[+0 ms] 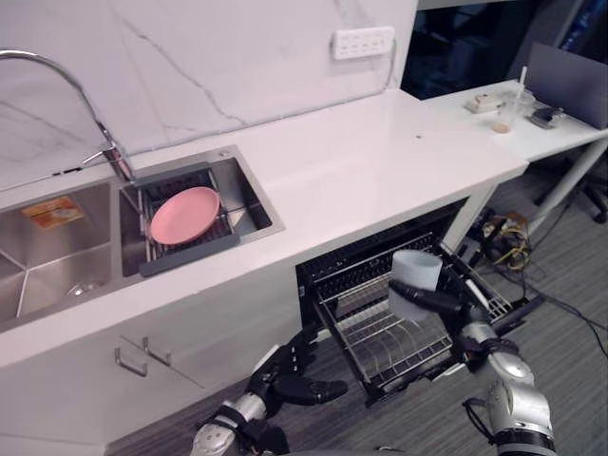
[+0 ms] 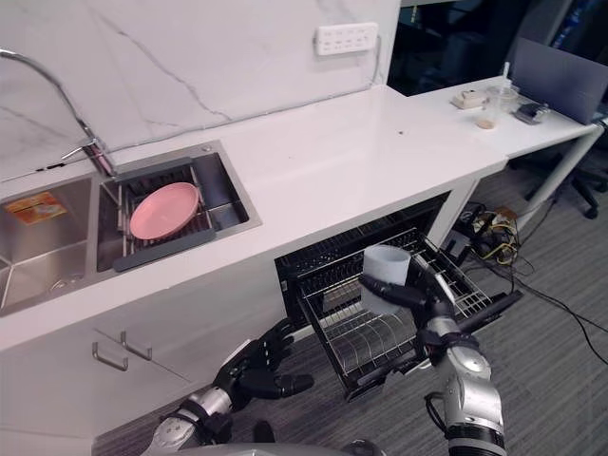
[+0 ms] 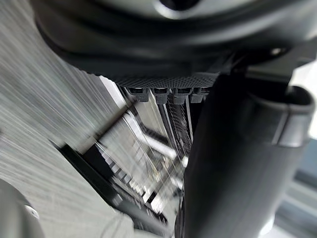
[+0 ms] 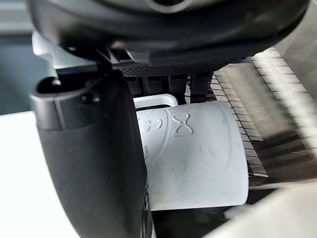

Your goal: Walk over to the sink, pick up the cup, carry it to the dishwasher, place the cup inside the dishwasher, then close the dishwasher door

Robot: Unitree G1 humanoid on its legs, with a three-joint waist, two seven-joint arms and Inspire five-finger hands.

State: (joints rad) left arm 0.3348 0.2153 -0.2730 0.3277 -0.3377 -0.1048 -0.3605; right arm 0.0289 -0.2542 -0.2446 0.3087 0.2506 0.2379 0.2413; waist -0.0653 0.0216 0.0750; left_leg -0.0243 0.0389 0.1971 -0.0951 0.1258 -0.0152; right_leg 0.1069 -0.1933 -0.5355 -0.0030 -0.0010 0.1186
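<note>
Now the right hand (image 1: 454, 309) is clamped round the cup (image 1: 416, 274).
It holds the white cup above the pulled-out dishwasher rack (image 1: 380, 347) beneath the bench (image 1: 380, 161); the left hand (image 1: 296, 382) hangs low, fingers relaxed, empty.

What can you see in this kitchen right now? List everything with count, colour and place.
cup: one, white, held above the dishwasher rack
dishwasher rack: one, dark wire, pulled out below the countertop
plate: one, pink, on the drainer
drainer: one, dark, across the sink's right basin
sink: one, steel, two basins, set in the countertop
faucet: one, silver, behind the sink
countertop: one, white
socket: one, white, on the wall above the countertop
right hand: dark, curled round the cup
left hand: dark, open, low before the cabinet
</note>
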